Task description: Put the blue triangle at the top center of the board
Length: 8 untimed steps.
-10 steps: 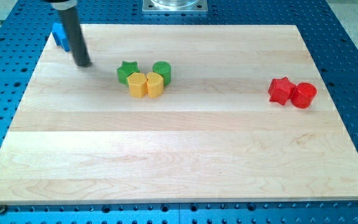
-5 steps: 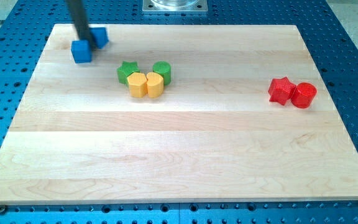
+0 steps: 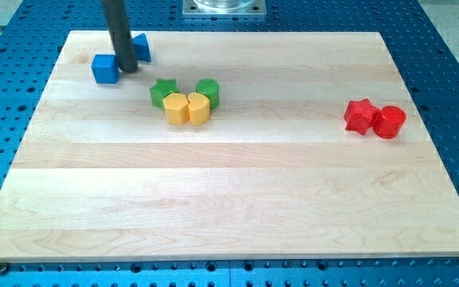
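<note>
Tip (image 3: pixel 127 68) is sitting between blue cube (image 3: pixel 104 68) and blue triangle (image 3: pixel 141 48), seemingly touching it. Pushing off-centre risks spinning it away.

One high view, seemingly tilted, spans the board (image 3: pixel 229 199).

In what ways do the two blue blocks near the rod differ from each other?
The blue cube shows square faces; the blue triangle is partly hidden by the rod, so its shape is less clear. The blue cube lies to the view's left of my tip, the blue triangle to its upper right, nearer the board's top edge. The blue cube looks lighter, the blue triangle darker. Both are blue and sit close to my tip.
</note>
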Each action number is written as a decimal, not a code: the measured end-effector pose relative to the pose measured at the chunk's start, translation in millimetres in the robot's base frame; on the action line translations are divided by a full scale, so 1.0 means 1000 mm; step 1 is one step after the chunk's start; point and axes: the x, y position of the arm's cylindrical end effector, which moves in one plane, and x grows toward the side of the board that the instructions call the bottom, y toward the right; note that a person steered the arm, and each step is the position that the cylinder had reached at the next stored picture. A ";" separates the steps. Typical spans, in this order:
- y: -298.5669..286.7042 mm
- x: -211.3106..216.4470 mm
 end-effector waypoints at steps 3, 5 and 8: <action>0.016 -0.036; 0.026 -0.036; 0.157 -0.022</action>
